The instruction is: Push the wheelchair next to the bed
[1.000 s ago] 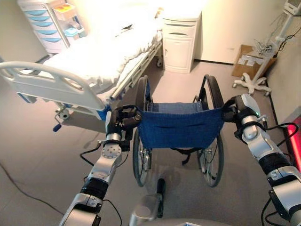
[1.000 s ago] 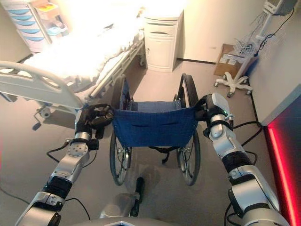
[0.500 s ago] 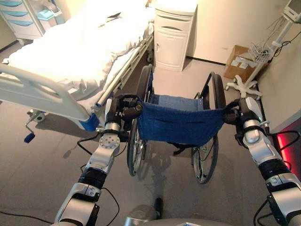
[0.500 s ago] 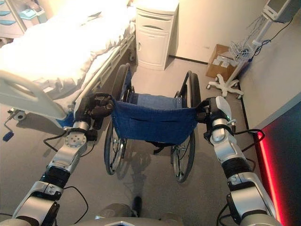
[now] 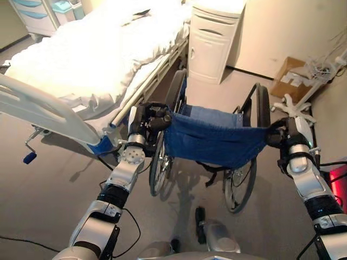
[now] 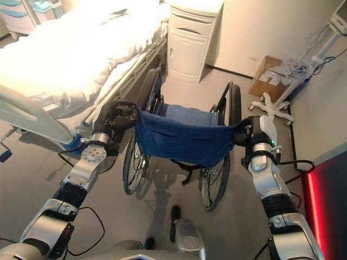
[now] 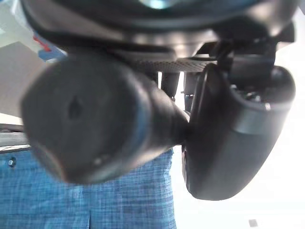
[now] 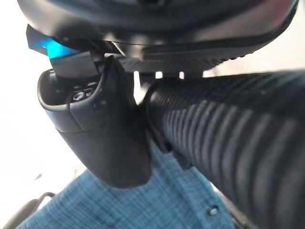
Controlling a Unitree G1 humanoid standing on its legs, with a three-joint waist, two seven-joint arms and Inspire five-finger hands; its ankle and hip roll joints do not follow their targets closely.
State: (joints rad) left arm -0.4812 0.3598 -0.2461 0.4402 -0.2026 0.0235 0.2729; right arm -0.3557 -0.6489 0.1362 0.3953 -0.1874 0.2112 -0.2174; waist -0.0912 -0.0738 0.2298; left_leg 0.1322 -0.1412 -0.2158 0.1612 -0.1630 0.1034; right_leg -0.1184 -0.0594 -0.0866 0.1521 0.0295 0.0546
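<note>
Our left hand and right hand clenched on wheelchair handles; bed just left of left fingers; cabinet ahead.

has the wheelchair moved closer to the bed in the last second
Yes. The wheelchair has rolled forward along the bed, toward the white cabinet; its left wheel now sits beside the bed rail, past the footboard.

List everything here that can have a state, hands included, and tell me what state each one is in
wheelchair: upright on its wheels, seat empty, alongside the bed.
left hand: shut on the wheelchair's left push handle.
right hand: shut on the wheelchair's right push handle.
bed: unoccupied, white covers rumpled, footboard up.
bedside cabinet: door and drawer closed.
cardboard box: on the floor by the wall.
</note>
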